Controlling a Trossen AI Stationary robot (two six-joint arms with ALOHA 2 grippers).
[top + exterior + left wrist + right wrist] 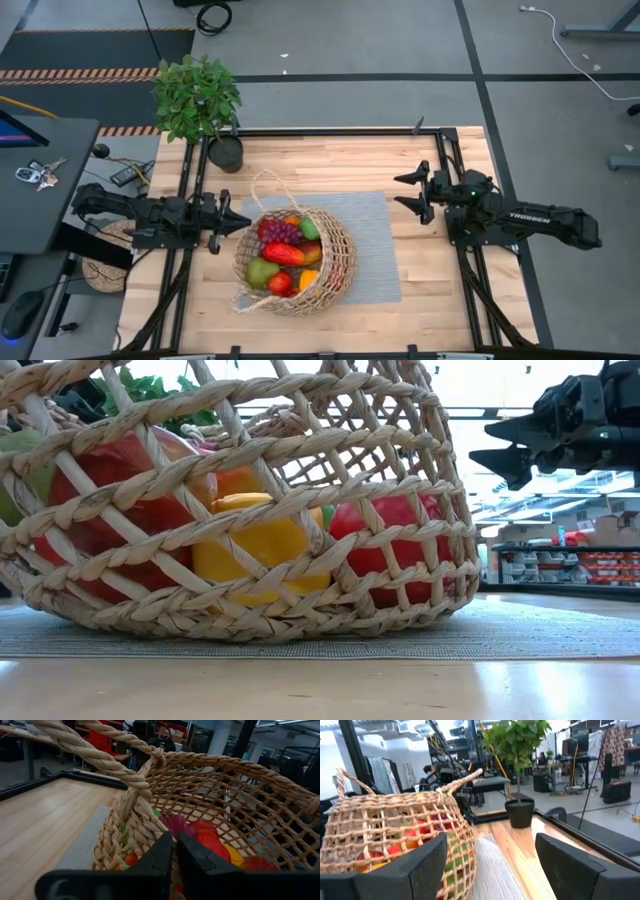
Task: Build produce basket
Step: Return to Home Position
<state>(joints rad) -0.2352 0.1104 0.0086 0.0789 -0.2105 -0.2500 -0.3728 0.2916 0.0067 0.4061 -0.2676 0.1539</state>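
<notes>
Jaws of the left gripper [243, 222] are pinched nearly together w/ nothing btwn them. It is parked mid-left of the high view, tips just beside the basket [338, 270] but not touching it. The basket sits lower-centre on the grey mat [375, 230], filled w/ the produce [283, 253]: purple grapes [280, 232] at the top of the pile, a green pear [261, 270] on its left, red and yellow pieces showing thru the weave in the low view. Judging by looks, it's open wicker, light by itself but loaded now, so prob. bottom-heavy. The walls should flex rather than crack. The looped handle [95, 757] looks floppy and poor for a steady lift, so the thick braided rim is the better hold. The fruit is smooth and round, apt to roll if the basket tips. Mid-right, the right gripper [402, 192] hangs near the mat's right edge, jaws spread wide and empty, well apart from the basket.
</notes>
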